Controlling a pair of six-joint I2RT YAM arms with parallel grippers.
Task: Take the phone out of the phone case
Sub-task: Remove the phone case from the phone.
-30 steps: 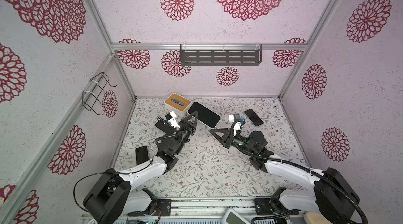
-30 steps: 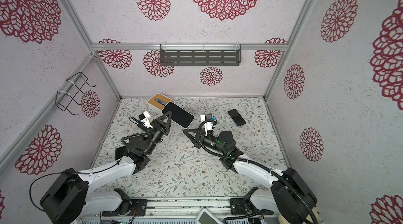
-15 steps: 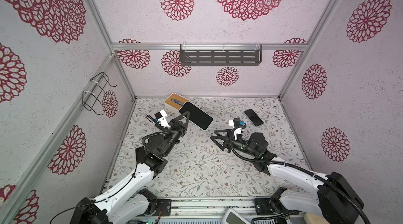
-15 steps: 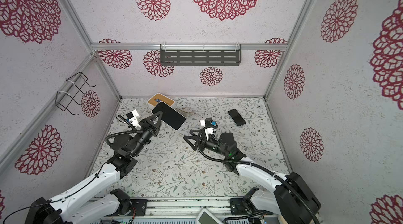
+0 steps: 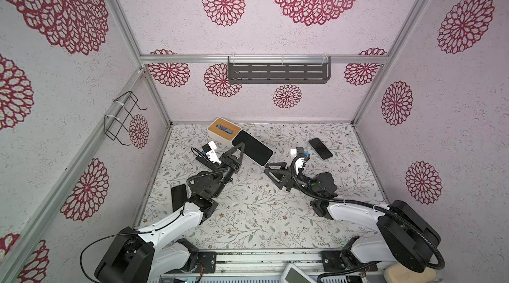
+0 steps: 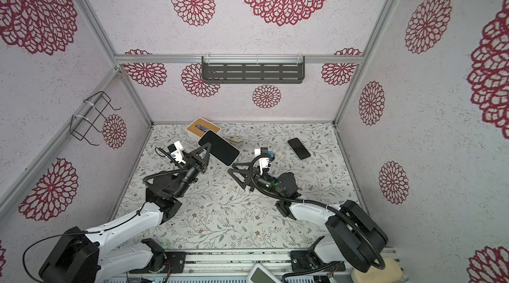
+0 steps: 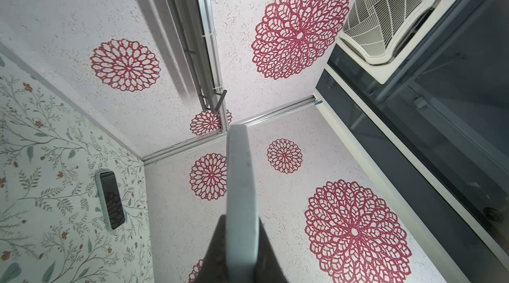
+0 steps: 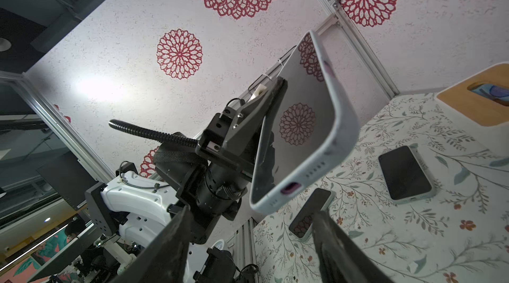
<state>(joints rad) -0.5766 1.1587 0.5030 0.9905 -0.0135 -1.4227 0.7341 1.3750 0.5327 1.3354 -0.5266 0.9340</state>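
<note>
No legible text, label, brand, number or sign in any view. None on the dark screen of the phone [image 5: 252,148] at centre frame in both top views, nor on the pale phone case [image 8: 316,168] around it, seen edge-on in the left wrist view.

Wears white shells [image 5: 176,221] over black joints [image 5: 205,185]; trails ribbed black conduit [image 8: 154,133]; ends in triangular black finger plates [image 8: 248,124], small screws [image 8: 238,116] at the mount; shows a green light [image 5: 312,184] at the right wrist.
</note>
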